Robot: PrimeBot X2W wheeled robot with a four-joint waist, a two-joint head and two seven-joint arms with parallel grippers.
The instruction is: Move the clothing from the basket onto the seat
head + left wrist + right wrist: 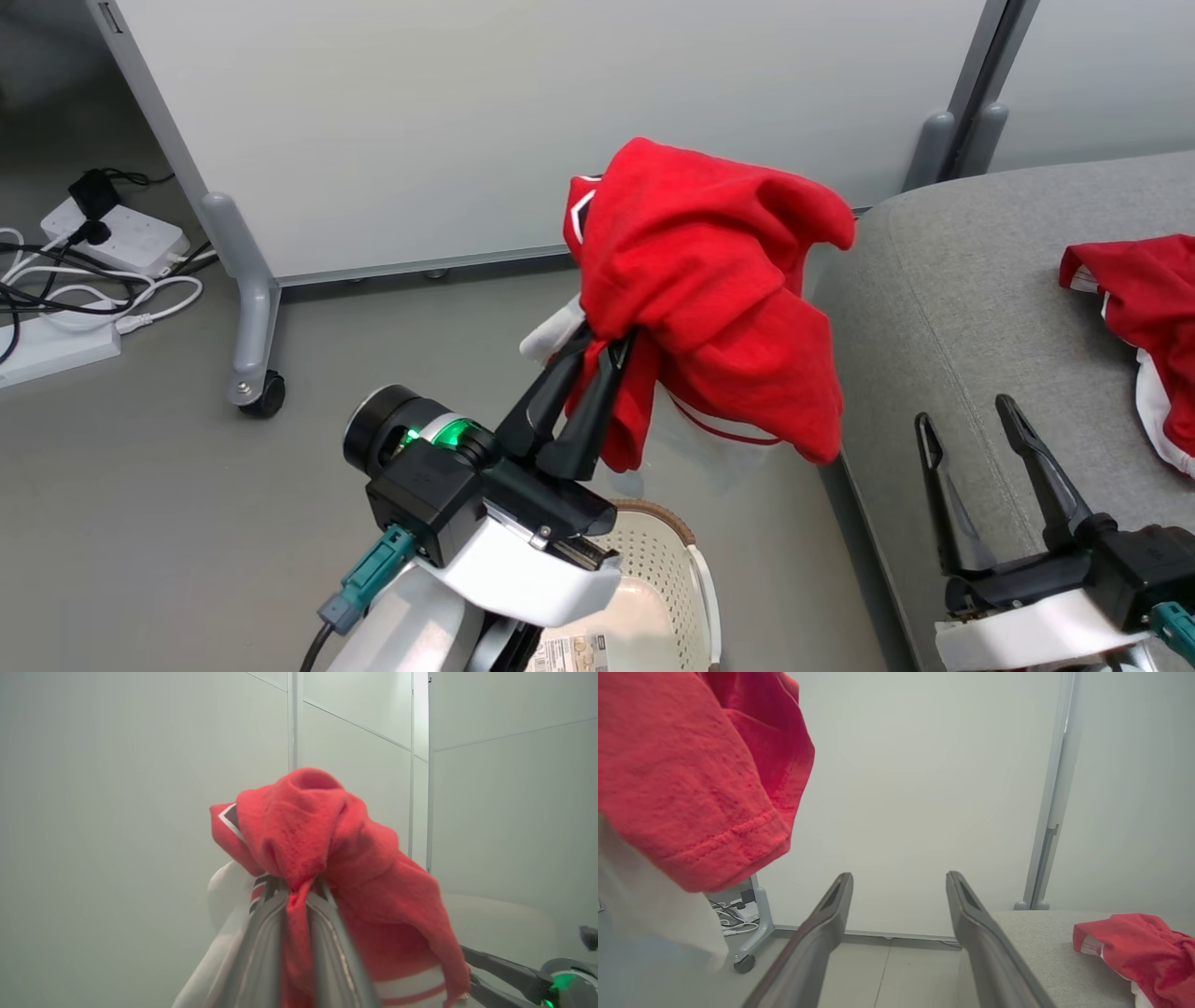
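1. My left end effector (607, 343) is clamped together on a bunched fold of a red garment (709, 271). The cloth drapes over and around the fingertips (a white panel peeks out on its left side).
2. That garment hangs in the air over the floor (140, 513), beyond the basket (653, 560) and just left of the seat (971, 299). Its lower right fold comes near the seat's rounded corner but, as far as I can tell, is not yet over the cushion.
3. The coming move turns on one relation: the seat lies to the right of my left end effector, with its near edge running away from me. I judge a carry to the right is needed before letting go.
4. My right end effector (966, 413) hovers over the seat's front part, fingers wide apart and holding nothing.
5. The basket sits under my left forearm. Its visible inside is bare perforated wall and a label sticker (569, 653), and my arm hides the rest.
6. A second red garment (1134, 289) lies on the seat, far right.
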